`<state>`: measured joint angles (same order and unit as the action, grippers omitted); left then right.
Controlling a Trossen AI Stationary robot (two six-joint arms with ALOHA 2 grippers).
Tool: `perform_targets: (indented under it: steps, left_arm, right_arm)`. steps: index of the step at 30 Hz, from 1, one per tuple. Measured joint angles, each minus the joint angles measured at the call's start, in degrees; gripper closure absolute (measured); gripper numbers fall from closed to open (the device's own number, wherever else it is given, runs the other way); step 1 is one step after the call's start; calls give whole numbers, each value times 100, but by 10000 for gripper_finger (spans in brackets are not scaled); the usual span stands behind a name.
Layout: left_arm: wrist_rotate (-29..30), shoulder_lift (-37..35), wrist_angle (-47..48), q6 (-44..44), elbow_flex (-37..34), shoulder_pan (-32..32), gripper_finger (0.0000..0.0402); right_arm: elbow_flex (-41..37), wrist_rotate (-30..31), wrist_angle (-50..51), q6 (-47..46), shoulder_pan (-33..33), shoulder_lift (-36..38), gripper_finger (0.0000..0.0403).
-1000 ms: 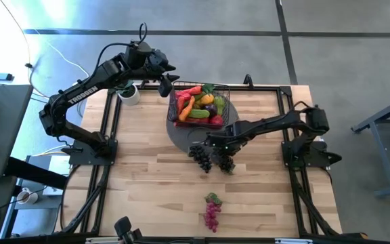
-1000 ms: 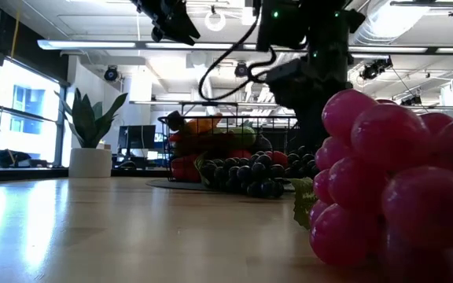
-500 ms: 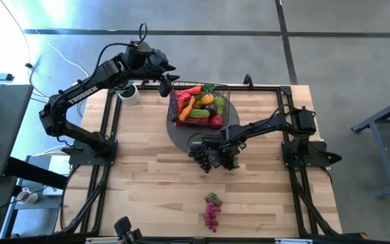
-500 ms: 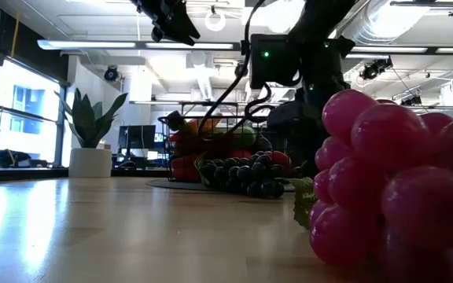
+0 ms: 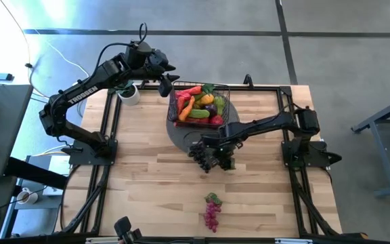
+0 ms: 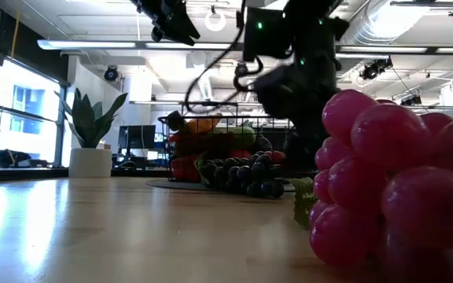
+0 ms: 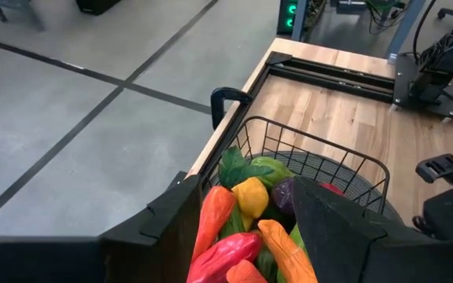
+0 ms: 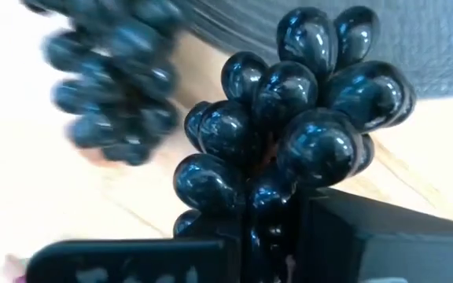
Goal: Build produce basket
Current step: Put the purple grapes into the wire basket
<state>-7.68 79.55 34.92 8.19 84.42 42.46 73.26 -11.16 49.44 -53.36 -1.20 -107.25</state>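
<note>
Planks of pale wood table (image 5: pixel 147 183) bear basket (image 5: pixel 198 107).

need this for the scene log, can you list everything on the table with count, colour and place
basket: one, black wire, far centre, on the disc
produce: many, red, orange, yellow, green, purple, inside the basket
disc: one, grey, under the basket
dark grapes: two bunches, near-black, just in front of the disc
pink grapes: one bunch, near edge
potted plant: one, green in white pot, far left
left gripper: over the basket's left rim
right gripper: shut on one dark bunch
</note>
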Motion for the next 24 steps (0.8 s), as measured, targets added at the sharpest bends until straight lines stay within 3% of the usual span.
perform_targets:
  steps: [12,24]
  left_arm:
    - [-1,0,31,-1,0,0,213]
    - [-11,0,180,-1,0,-15,213]
  right_arm:
    - [842,525,131,-14,52,685,380]
    - [1829,1733,317,676,650,922,375]
